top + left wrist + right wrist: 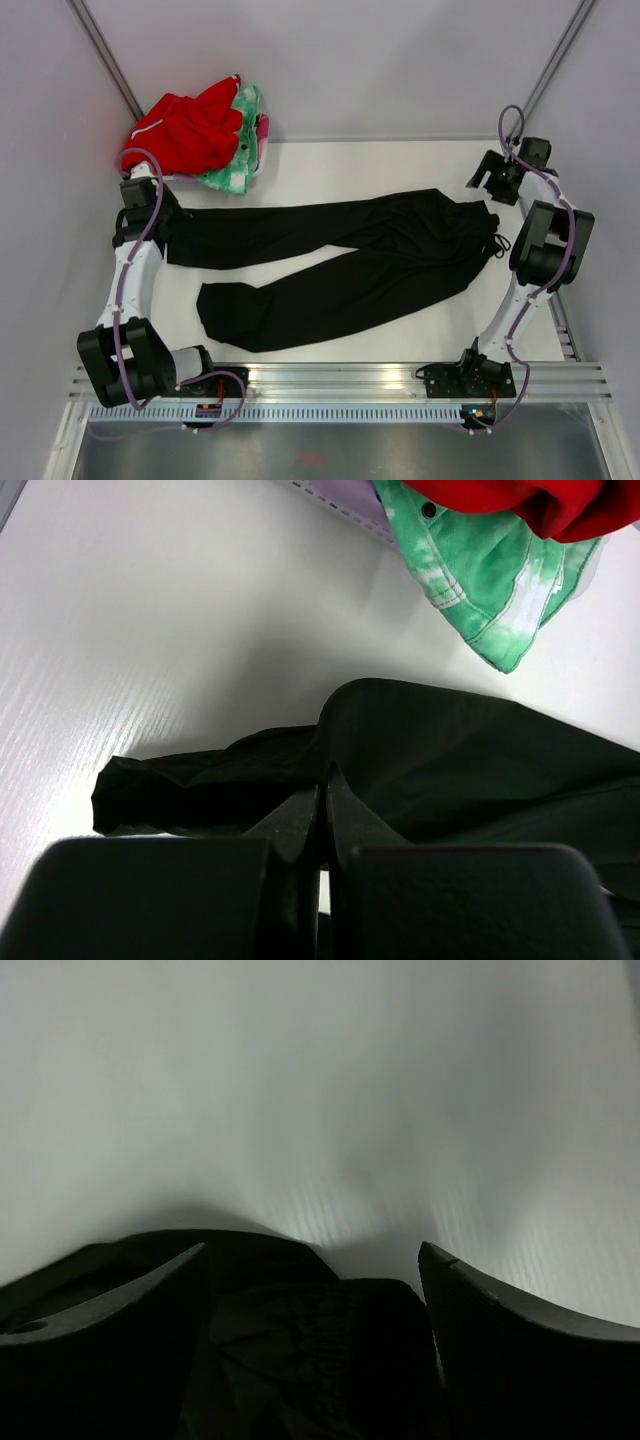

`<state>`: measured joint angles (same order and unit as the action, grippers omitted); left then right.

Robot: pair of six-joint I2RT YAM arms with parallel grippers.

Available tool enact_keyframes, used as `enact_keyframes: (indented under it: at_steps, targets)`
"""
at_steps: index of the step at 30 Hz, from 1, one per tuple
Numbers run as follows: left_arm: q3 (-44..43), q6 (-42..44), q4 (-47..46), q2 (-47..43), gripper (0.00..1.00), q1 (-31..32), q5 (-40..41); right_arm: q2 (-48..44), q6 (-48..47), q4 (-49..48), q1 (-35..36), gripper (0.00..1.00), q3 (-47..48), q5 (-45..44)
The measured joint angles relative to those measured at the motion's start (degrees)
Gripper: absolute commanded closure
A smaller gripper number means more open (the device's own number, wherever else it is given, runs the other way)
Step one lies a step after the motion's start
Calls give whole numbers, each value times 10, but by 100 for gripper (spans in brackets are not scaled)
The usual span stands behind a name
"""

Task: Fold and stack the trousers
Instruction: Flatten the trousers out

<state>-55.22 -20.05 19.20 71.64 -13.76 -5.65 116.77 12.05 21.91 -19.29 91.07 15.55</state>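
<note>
Left gripper (322,795), item one: finding its fingers pressed tight together with no gap showing, nipping a raised fold of the trousers (400,245) close to the end of the far leg, at the left side of the table (330,165). Noting, in the far left corner behind that arm, a red garment (185,130) heaped over a green-and-pink cloth (238,172). Recording both as lying apart from the black fabric, with the cloth's edge the nearer of the two.

Recording the trousers as lying flat and unfolded across the middle of the table, legs pointing left and waist pointing right. Tracing the far leg nearly straight from the pinched end. Tracing the near leg angling toward the front edge, with its cuff loose and close beside the left arm's base. Seeing a wedge of bare table between the two legs, narrowing toward the crotch.

Finding the waist slightly bunched at the right, with the drawstring (497,243) trailing off its edge onto the table. Logging the right gripper (312,1248) as spread wide and holding nothing, hanging just beyond the far corner of the waist. Seeing, through its wrist camera, dark fabric low between the two fingers. Not being able to tell whether touching.
</note>
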Motion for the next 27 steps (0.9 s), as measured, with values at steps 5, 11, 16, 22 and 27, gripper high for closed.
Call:
enact_keyframes:
  at_steps: [5,11,16,22,27]
  targets:
    - [2,0,0,3,98,0,-5,14,-2,17,3,14,-67,-8]
    - [4,0,1,6,98,0,-5,8,4,-9,15,32,-94,-6]
    - [12,0,0,7,98,0,-6,0,25,-37,25,70,-121,11]
    - [12,0,0,11,98,0,-10,-7,47,-65,26,100,-128,22]
    - [-23,1,20,10,98,0,-25,-58,68,-105,25,100,-130,57]
